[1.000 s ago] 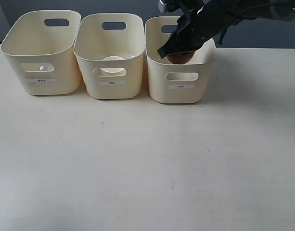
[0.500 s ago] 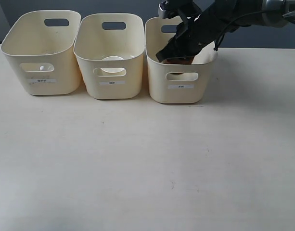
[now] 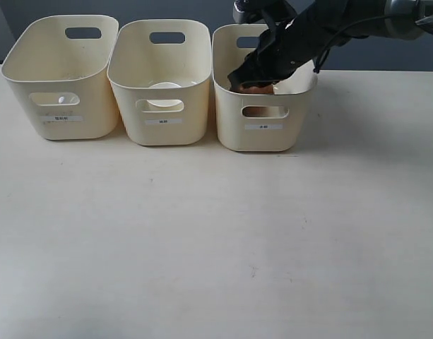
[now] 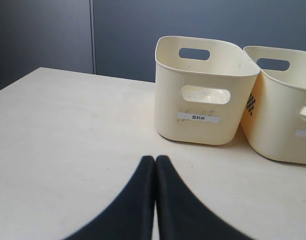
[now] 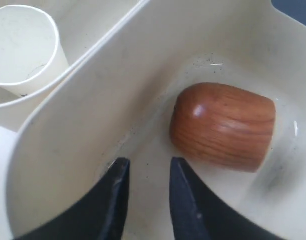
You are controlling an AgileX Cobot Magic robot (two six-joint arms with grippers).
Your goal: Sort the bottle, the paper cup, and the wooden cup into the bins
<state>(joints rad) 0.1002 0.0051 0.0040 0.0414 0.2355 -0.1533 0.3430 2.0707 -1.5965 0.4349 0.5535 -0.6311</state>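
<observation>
Dropped since a second ago, the wooden cup (image 5: 221, 126) lies on its side in the right bin (image 3: 265, 138); right gripper (image 5: 147, 172) released above, left gripper (image 4: 155, 161) clenched empty.

Exterior faces bins (image 3: 163, 85) frontally, wrists closer

3 bins (image 3: 163, 131) stand side by side at the far edge of the table (image 3: 216, 240). The wooden cup (image 5: 222, 126) lies on its side in the right bin, the paper cup (image 3: 164, 94) in the middle bin.
</observation>
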